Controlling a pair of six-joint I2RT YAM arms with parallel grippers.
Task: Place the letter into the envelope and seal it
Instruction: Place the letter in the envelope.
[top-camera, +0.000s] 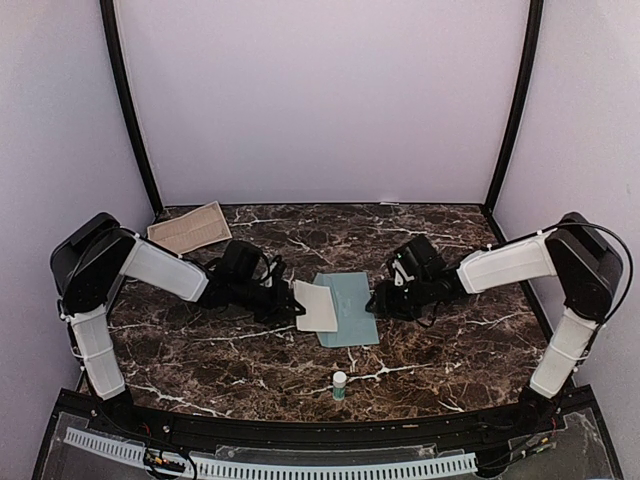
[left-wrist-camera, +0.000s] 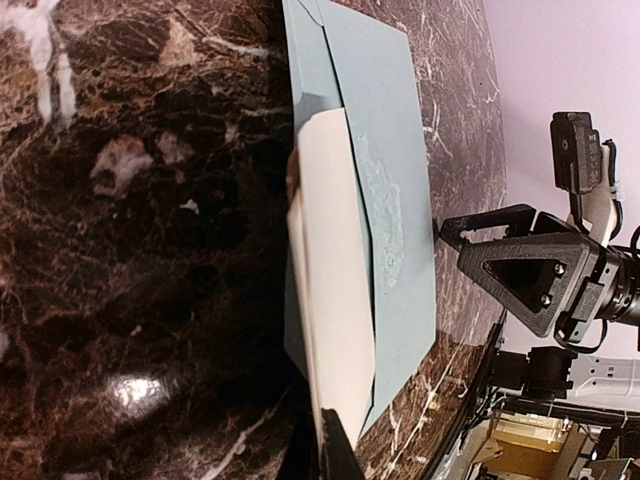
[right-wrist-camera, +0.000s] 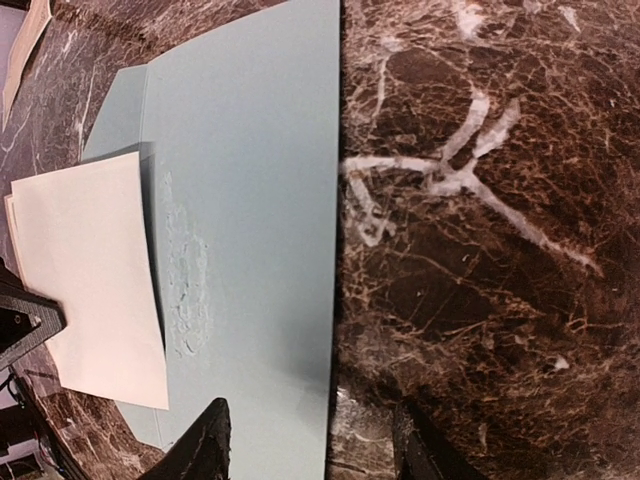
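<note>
At the middle of the tabletop (top-camera: 450, 350) lies the pale teal envelope (top-camera: 352, 300), between the two arms. Its long axis runs from the arms' bases toward the back wall. A cream letter (top-camera: 316, 307) overlaps its left part, the side facing the left arm. The left fingers (left-wrist-camera: 335, 458) are pressed together and seem to pinch the letter's outer edge. To slide it in, you would push rightward, across the envelope's short axis. The letter's leading edge is not yet inside the pocket. The right fingers (right-wrist-camera: 212, 445) stand spread and hold nothing, one over the envelope and one over bare stone, so its right edge runs between them. A rough glue smear (right-wrist-camera: 188, 280) lies just beside the letter. A glue stick (top-camera: 340, 384) near the front edge and tan sheets (top-camera: 190, 228) at the far left are well apart from the work.
</note>
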